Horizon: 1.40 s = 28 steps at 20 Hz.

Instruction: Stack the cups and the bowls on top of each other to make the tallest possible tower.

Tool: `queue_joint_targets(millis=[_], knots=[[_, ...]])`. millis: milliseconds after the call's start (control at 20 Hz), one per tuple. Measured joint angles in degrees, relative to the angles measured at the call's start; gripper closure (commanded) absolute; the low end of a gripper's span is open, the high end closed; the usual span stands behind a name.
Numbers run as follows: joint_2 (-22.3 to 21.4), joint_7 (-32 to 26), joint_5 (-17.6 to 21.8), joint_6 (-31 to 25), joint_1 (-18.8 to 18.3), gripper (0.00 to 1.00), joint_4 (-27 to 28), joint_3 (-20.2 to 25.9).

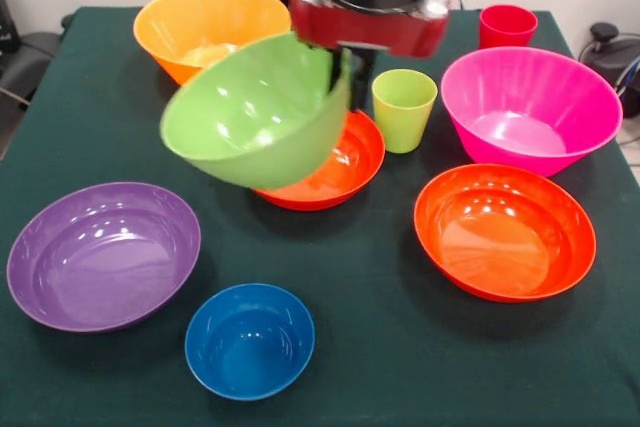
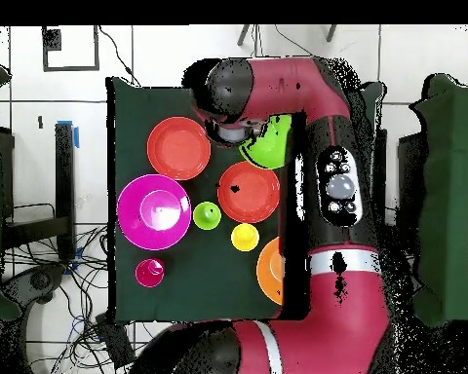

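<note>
1. The magenta bowl (image 1: pixel 530 107) is the widest piece and stands upright and empty. In the front view it is off to the right of the gripper (image 1: pixel 345 72), with the lime green cup (image 1: pixel 404 107) between them. As I judge it, this is the likely base for the tower, so the coming move turns on that sideways gap.
2. The lime-green bowl (image 1: pixel 255 112) hangs off the table, tilted, its mouth turned toward the camera. The gripper is clamped on its rim at the bowl's right side. The bowl overlaps the farther shallow red-orange bowl (image 1: pixel 340 162) in the front view, but it is not resting in it.
3. The deep orange bowl (image 1: pixel 205 27) sits at the back left with the yellow-orange cup beside it.
4. The purple bowl (image 1: pixel 105 252) and the second red-orange bowl (image 1: pixel 505 232) lie at the front, well apart from the gripper.
5. The small blue bowl (image 1: pixel 250 339) is nearest the camera.
6. The red cup (image 1: pixel 507 25) stands behind the magenta bowl.
7. No tower has been started yet.
</note>
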<state>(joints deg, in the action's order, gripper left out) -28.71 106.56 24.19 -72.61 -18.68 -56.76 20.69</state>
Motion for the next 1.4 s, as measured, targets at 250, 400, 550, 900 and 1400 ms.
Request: queue_joint_targets(millis=[250,400,550,900,1400], knots=[[5.6,0.0,0.0,-2.2,3.0,1.0,8.5,0.8],[7.5,0.0,0.0,-3.3,3.7,1.0,11.4,1.0],[10.2,0.0,0.1,-5.2,4.5,1.0,15.6,1.1],[15.8,0.0,2.1,-10.0,5.8,1.0,26.2,1.2],[19.0,0.0,7.6,-14.9,6.0,1.0,36.8,2.1]])
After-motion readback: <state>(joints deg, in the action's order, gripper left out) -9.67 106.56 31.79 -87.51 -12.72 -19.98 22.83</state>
